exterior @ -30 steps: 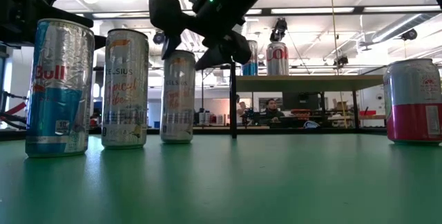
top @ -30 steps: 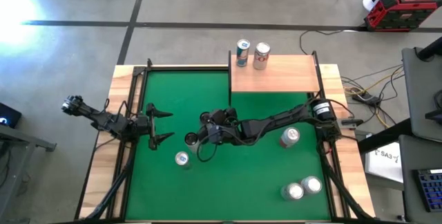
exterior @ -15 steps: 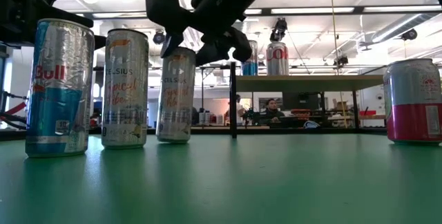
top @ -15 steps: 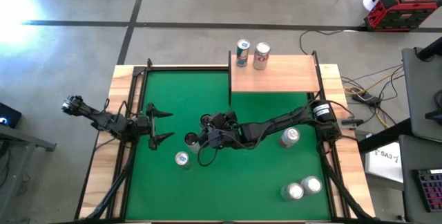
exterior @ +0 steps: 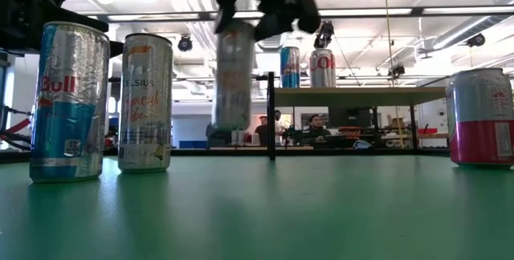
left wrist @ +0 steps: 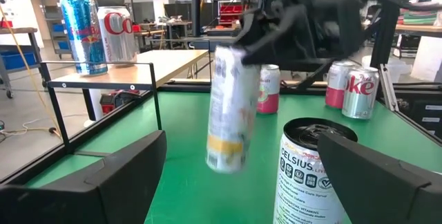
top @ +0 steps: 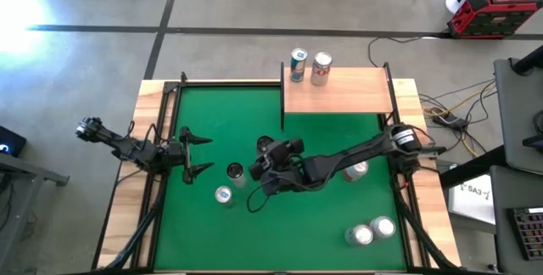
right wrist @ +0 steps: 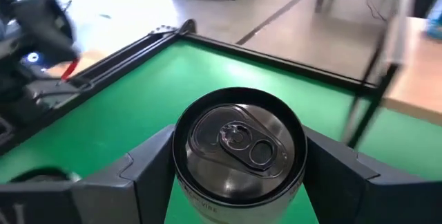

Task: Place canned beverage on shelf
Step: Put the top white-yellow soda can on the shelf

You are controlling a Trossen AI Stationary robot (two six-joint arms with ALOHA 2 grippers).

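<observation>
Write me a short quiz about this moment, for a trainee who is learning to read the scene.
1. True or false: the slim can in the right gripper stands on the green table.
2. How many cans stand on the shelf? A one, B two, C four.
3. Fill the gap: the left gripper waits at the table's left side with its fingers ____.

Key: 1 false, it hangs clear of the table; 2 B; 3 open.
</observation>
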